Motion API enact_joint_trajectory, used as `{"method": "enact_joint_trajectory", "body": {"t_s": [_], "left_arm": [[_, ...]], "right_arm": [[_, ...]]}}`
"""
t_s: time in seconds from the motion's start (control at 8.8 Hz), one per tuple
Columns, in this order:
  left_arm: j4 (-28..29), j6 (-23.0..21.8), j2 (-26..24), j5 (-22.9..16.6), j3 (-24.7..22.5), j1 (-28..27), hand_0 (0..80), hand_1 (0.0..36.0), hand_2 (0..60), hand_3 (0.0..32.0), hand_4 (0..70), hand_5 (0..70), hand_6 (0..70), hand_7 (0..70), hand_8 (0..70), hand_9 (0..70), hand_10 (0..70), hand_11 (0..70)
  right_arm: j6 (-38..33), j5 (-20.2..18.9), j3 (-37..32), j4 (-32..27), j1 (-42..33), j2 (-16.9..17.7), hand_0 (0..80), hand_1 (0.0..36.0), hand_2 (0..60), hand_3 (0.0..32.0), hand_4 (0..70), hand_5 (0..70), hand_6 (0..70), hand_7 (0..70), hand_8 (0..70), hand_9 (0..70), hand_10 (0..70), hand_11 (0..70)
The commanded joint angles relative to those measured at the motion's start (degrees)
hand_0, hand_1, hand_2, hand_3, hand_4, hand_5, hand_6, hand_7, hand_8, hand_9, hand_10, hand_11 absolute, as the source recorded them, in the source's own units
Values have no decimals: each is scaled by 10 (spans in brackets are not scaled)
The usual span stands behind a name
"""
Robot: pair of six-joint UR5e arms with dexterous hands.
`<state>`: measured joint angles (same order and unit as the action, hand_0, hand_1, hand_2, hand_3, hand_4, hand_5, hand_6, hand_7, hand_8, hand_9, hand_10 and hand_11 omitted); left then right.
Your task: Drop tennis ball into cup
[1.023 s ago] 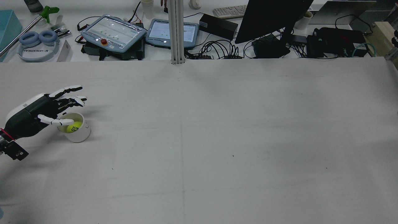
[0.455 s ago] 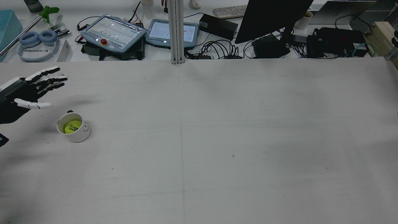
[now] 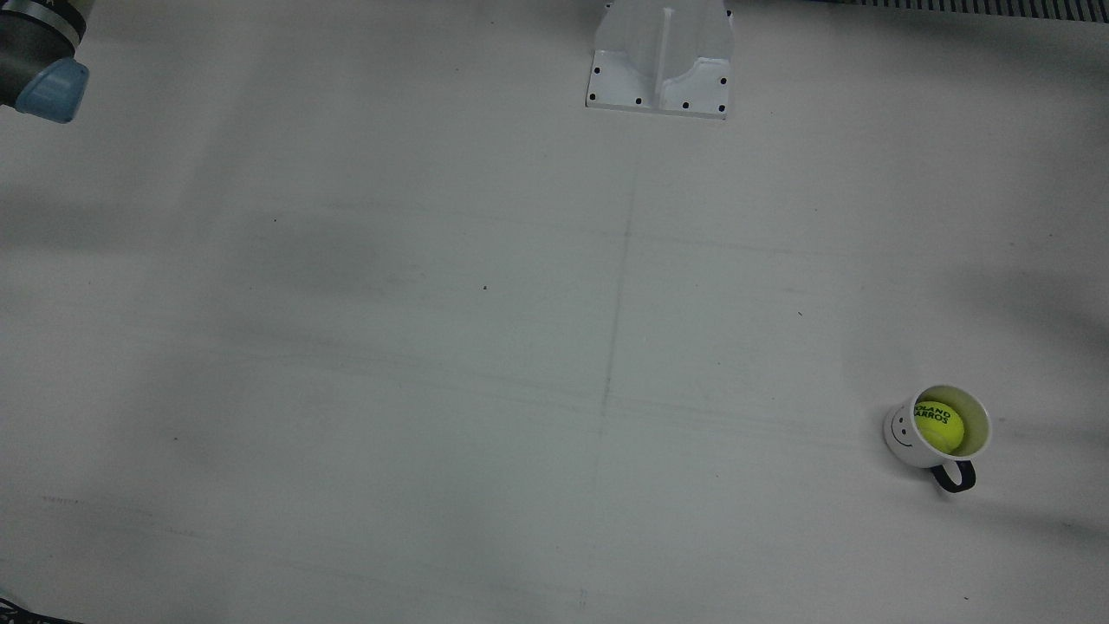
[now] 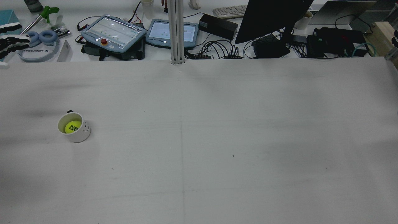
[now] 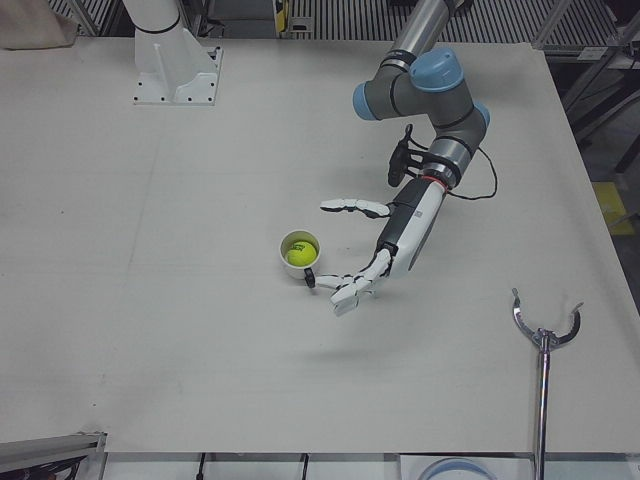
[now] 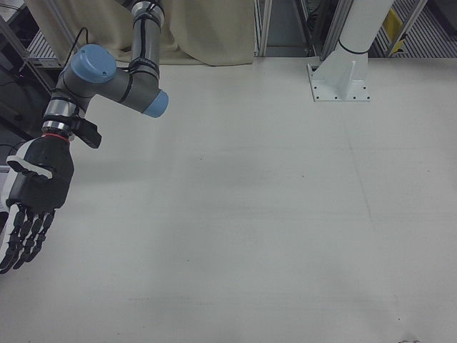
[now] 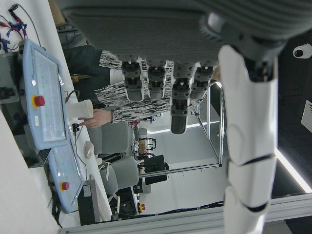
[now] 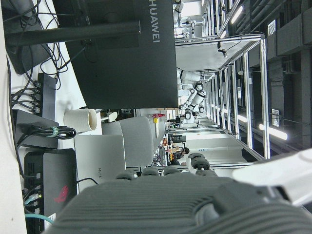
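The yellow tennis ball lies inside the white smiley-face cup, which stands upright on the table's left side in the rear view. Ball and cup also show in the front view, and ball and cup in the left-front view. My left hand is open and empty, raised clear of the cup; the rear view shows only its fingers at the left edge. My right hand is open and empty, fingers hanging down, far from the cup.
A white pedestal stands at the table's robot side. Beyond the far edge are teach pendants, headphones, a monitor and cables. A metal grabber tool lies near the table's operator-side corner.
My left hand has lifted away from over the cup, moving left and toward the far edge until only its fingers show. The ball stays in the cup, which has not moved.
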<state>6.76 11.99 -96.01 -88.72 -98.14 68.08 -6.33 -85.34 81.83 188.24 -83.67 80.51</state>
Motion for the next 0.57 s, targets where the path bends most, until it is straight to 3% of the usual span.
{"method": "enact_joint_trajectory", "body": {"t_s": [0.0, 0.23, 0.34, 0.45], "left_arm": [[-31, 1, -15, -26, -21, 82, 600, 254, 85, 0, 84, 123, 248, 163, 96, 116, 119, 199], [-40, 1, -15, -29, -18, 107, 631, 288, 61, 0, 50, 104, 107, 135, 54, 89, 106, 184], [-42, 1, -14, -29, -14, 113, 635, 292, 68, 0, 53, 108, 124, 137, 57, 88, 105, 183], [-42, 0, -14, -29, -15, 113, 632, 283, 85, 0, 53, 126, 218, 126, 76, 87, 105, 182]], "right_arm": [[0, 0, 0, 0, 0, 0, 0, 0, 0, 0, 0, 0, 0, 0, 0, 0, 0, 0], [0, 0, 0, 0, 0, 0, 0, 0, 0, 0, 0, 0, 0, 0, 0, 0, 0, 0], [0, 0, 0, 0, 0, 0, 0, 0, 0, 0, 0, 0, 0, 0, 0, 0, 0, 0], [0, 0, 0, 0, 0, 0, 0, 0, 0, 0, 0, 0, 0, 0, 0, 0, 0, 0]]}}
